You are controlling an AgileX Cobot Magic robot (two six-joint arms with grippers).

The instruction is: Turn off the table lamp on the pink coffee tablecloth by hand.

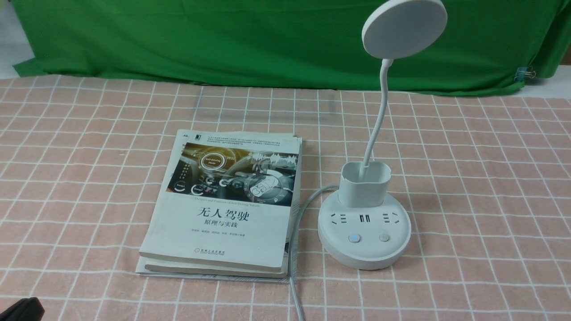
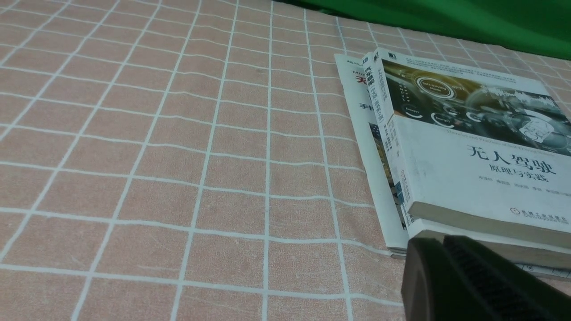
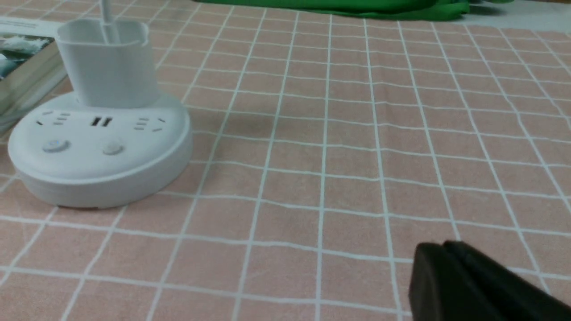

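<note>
Since both grippers sit low at the near edge, jaws together, nothing held, lamp [image 1: 365,223] on the pink cloth [image 1: 482,187] right of the books [image 1: 227,205] is untouched. R gripper [image 3: 441,267] is closer: approach from near-right, tap lit left button [image 1: 354,238] straight down, w/o hitting the cup.

Front view overlooks the table lamp [image 1: 365,223]; low wrist views flank it.

A stack of books [image 1: 225,205] lay flat; a green cloth [image 1: 267,40] hung behind, binder clip [image 1: 525,72] attached.
</note>
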